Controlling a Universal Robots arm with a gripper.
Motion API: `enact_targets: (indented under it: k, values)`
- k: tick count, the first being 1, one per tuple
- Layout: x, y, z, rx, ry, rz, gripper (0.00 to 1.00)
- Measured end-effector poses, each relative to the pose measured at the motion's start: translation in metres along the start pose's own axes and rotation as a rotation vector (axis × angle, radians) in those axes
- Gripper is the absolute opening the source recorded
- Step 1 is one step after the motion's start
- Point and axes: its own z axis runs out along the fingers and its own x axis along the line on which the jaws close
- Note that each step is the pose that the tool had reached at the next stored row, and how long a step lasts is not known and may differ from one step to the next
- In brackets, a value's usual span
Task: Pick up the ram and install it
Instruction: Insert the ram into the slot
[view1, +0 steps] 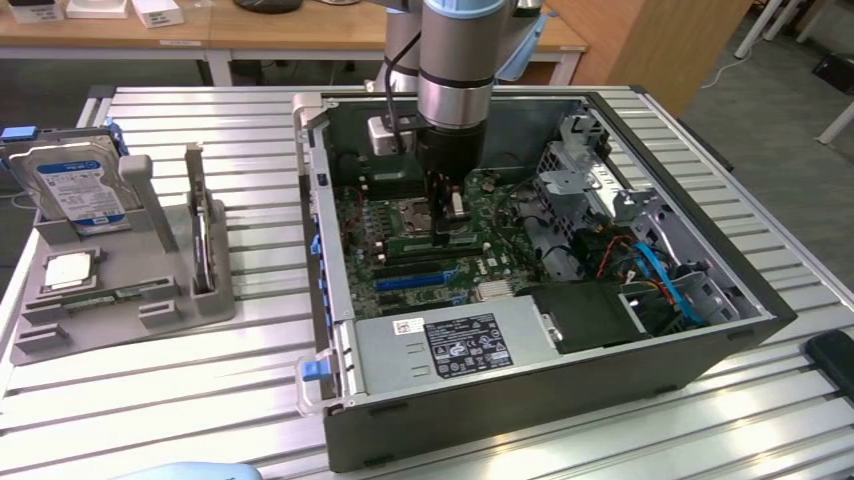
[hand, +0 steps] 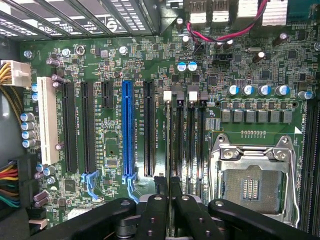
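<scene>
The end effector (view1: 449, 205) is down inside the open computer case (view1: 534, 400), which stands on the slatted desk (view1: 160, 400) nearer its edge at the exterior view's right. Its fingers (hand: 152, 215) are pinched narrow on a thin dark board seen edge-on, apparently the ram (hand: 170, 202). The board is upright just above the motherboard (hand: 110, 165), in line with a memory slot (hand: 168, 135) near the empty processor socket (hand: 250, 187). A grey holder (view1: 134, 310) sits by the opposite edge.
</scene>
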Motion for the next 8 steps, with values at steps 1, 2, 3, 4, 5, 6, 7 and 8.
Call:
enact_targets:
  k: [1,2,3,4,5,6,7,8]
  values:
    - [0.0,0.0,0.0,0.0009,-0.0001,0.0,0.13]
    - [0.0,0.0,0.0,0.0013,-0.0001,-0.001,0.13]
    - [0.0,0.0,0.0001,0.0015,-0.0002,-0.001,0.13]
    - [-0.0001,0.0,0.0001,0.0017,-0.0003,-0.002,0.13]
    - [0.0,0.0,0.0001,0.0017,-0.0003,-0.002,0.13]
    - [-0.0001,0.0,0.0001,0.0018,-0.0003,-0.003,0.13]
    - [0.0,0.0,0.0001,0.0019,-0.0003,-0.004,0.13]
    - [0.0,0.0,0.0001,0.002,-0.0003,-0.005,0.13]
